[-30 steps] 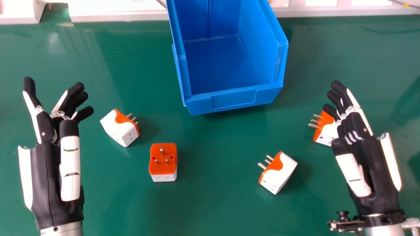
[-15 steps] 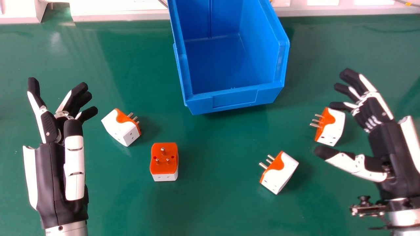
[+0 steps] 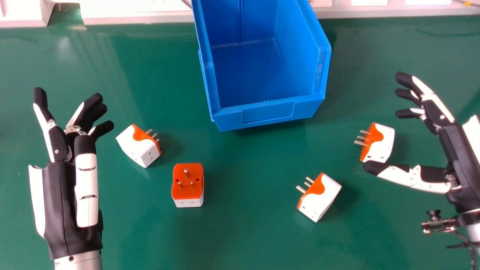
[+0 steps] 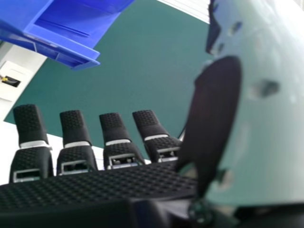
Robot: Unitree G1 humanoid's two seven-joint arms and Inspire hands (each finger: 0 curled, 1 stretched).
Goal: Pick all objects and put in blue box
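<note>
In the head view, my right hand (image 3: 446,116) is open beside the right-hand white-orange plug adapter (image 3: 384,144), its thumb across that adapter's near edge. Another adapter (image 3: 324,197) lies nearer the middle, tilted, prongs toward the left. A third adapter (image 3: 188,189) has its prongs up. The fourth adapter (image 3: 137,148) lies just right of my left hand (image 3: 58,144), which is open and holds nothing. At the back centre stands the blue box (image 3: 268,112). In the right hand view my right hand (image 4: 118,183) shows its fingertips, with the blue box (image 4: 71,45) beyond.
All the adapters lie spread on the green table (image 3: 243,232), in front of and to either side of the box. White equipment (image 3: 131,13) lines the table's back edge.
My right hand has moved to the right, away from the right-hand adapter, and its thumb has swung out from the palm. My left hand has shifted slightly right. The adapters keep their places.
</note>
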